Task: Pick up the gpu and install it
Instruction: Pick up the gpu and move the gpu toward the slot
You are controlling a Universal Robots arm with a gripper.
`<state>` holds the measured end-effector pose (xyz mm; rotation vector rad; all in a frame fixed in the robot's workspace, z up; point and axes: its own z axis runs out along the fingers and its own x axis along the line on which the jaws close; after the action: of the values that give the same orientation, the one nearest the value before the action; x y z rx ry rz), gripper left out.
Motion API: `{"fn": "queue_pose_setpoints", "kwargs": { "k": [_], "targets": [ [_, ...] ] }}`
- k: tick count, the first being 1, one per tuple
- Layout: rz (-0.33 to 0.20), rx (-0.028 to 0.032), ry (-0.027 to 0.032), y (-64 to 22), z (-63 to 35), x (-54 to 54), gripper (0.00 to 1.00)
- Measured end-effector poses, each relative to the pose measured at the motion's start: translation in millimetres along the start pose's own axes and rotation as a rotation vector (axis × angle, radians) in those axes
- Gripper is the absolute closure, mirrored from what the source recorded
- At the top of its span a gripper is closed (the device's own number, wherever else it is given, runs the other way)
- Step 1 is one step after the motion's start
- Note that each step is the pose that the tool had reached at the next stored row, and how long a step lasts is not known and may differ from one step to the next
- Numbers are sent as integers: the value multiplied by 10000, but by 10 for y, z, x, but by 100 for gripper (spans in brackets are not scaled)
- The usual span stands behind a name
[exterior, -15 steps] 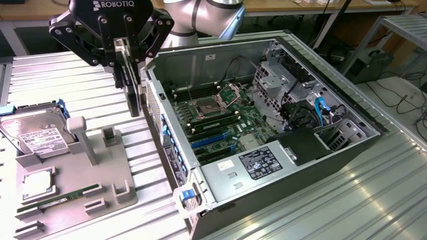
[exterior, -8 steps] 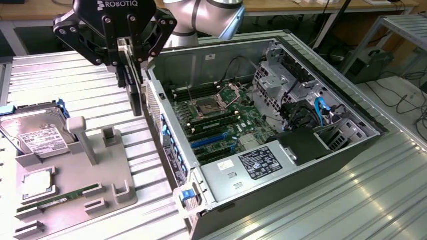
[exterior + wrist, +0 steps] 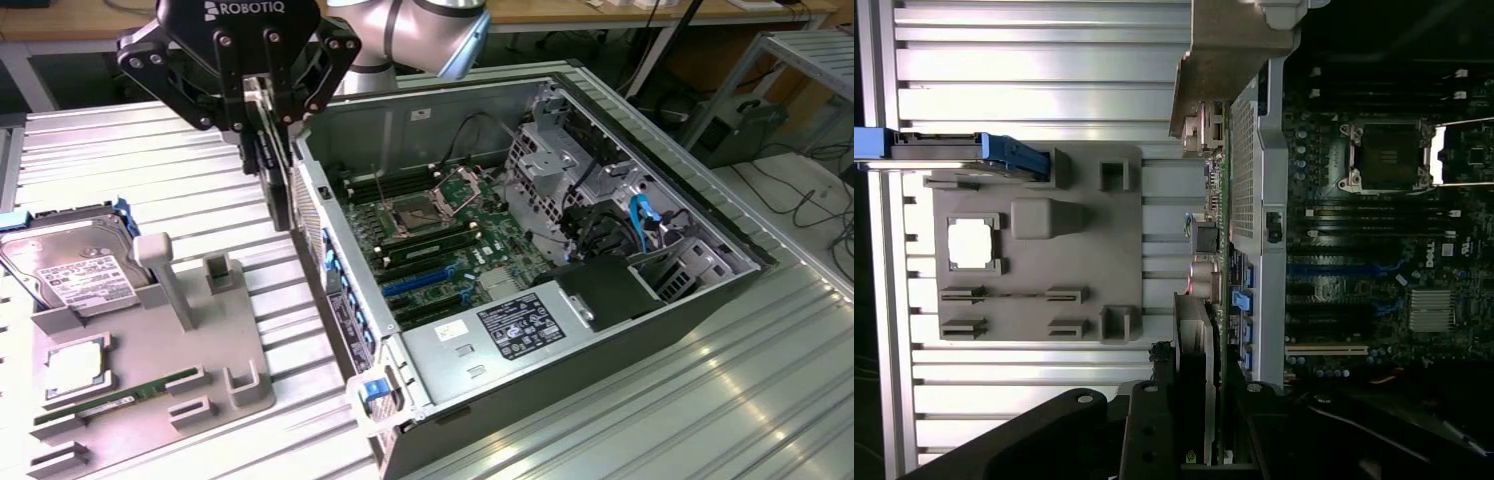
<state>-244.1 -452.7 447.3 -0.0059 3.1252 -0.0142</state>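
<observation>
My gripper [image 3: 271,130] is shut on the gpu [image 3: 278,195], a thin dark card that hangs edge-on and upright below the fingers. It is in the air just outside the left wall of the open computer case [image 3: 314,215], between the case and the grey holder tray [image 3: 147,330]. In the wrist view the gpu [image 3: 1199,335] runs away from my gripper [image 3: 1199,445] and ends in its metal bracket [image 3: 1232,55]. It lines up along the case's perforated rear wall [image 3: 1244,170]. The motherboard [image 3: 434,235] with its blue slots [image 3: 416,282] lies open inside the case.
The grey holder tray carries a hard drive [image 3: 64,270], a processor chip [image 3: 74,365] and a green RAM stick [image 3: 120,395]. Inside the case are a drive cage [image 3: 561,160], cables [image 3: 641,225] and a labelled power supply [image 3: 521,330]. The table is ribbed metal.
</observation>
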Motion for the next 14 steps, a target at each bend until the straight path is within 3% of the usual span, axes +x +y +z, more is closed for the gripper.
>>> {"fn": "queue_pose_setpoints", "kwargs": {
  "k": [14],
  "targets": [
    [0, 0, 0, -1, 2, -94, 73]
  ]
}}
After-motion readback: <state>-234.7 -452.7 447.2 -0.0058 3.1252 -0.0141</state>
